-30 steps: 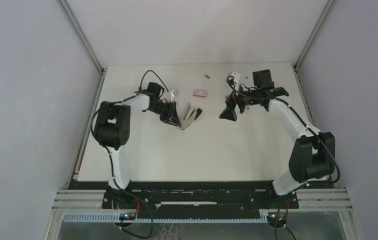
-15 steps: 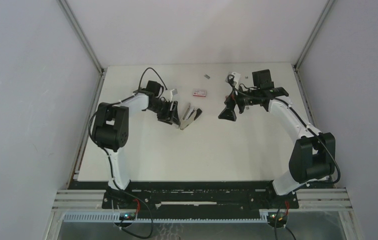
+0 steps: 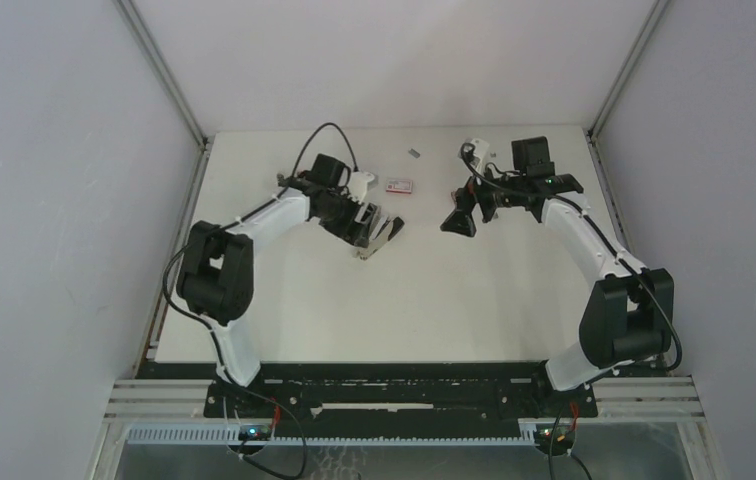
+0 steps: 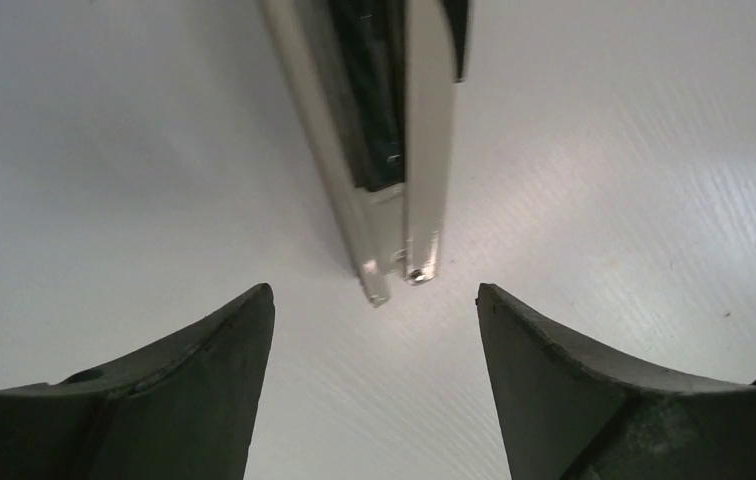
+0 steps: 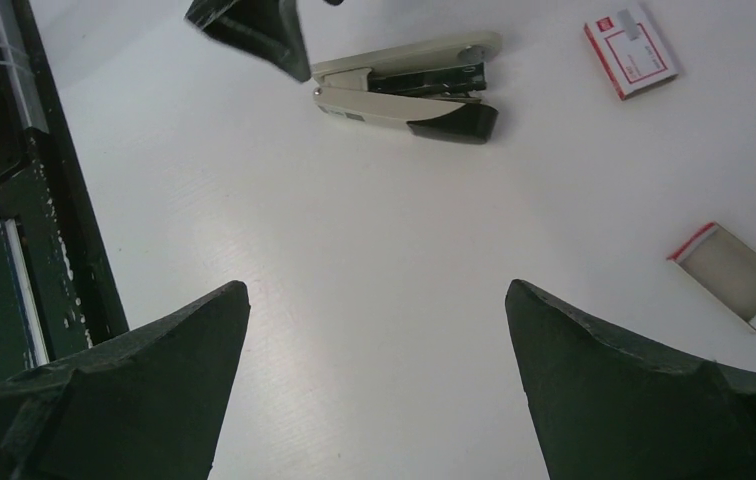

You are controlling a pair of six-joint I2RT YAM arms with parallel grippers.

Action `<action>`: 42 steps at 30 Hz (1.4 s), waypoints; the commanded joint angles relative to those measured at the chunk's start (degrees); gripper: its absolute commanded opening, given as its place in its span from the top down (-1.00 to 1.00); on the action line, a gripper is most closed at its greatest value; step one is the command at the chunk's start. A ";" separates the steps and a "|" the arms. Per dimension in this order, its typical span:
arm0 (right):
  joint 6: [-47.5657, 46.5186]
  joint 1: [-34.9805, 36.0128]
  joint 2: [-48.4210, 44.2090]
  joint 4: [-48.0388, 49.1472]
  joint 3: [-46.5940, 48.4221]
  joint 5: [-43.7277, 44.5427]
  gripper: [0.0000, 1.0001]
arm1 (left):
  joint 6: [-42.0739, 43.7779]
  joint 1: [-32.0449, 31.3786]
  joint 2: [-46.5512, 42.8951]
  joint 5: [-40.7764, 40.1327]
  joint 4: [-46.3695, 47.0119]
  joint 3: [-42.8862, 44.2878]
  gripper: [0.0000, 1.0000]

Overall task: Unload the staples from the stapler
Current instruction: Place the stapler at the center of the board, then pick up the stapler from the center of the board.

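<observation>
Surface: a white table (image 3: 394, 300) inside a booth of pale grey walls, with both arms reaching over its far half
Landmark: the stapler (image 5: 394, 108), cream with a black nose, lies on its side on the table's far half; its top and base are parted in a narrow V and the metal magazine shows between them
Left gripper (image 4: 374, 300): fingers apart with nothing between the pads; it points at the stapler's hinged end, which lies just ahead of the fingertips without touching them
Right gripper (image 5: 376, 290): fingers spread wide and bare, to the right of the stapler and well apart from it
Staples: too small to make out; whether any sit in the stapler's magazine cannot be told
Red-and-white box (image 5: 631, 50): closed and flat on the table, just beyond the stapler on the far side
Open tray (image 5: 732, 275): red-edged and grey inside, farther beyond the stapler than the box and nearer the right arm; whether the grey is staples cannot be told
</observation>
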 commanded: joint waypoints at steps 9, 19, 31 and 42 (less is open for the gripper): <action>6.21 -8.73 -4.81 3.60 1.30 -1.67 -0.99 | 7.49 -14.72 5.29 -15.10 -0.94 13.86 -0.55; 6.78 -12.71 -6.76 2.88 1.30 -6.00 -0.98 | 7.17 -16.05 15.59 -18.59 -2.95 24.51 -0.35; 6.28 -12.99 -6.73 2.04 1.31 -8.66 -0.96 | 6.72 -16.49 18.71 -19.48 -3.64 25.52 -0.21; 6.23 -12.88 -6.82 1.82 1.23 -9.23 -0.95 | 5.91 -16.49 20.36 -18.02 -3.89 24.90 0.24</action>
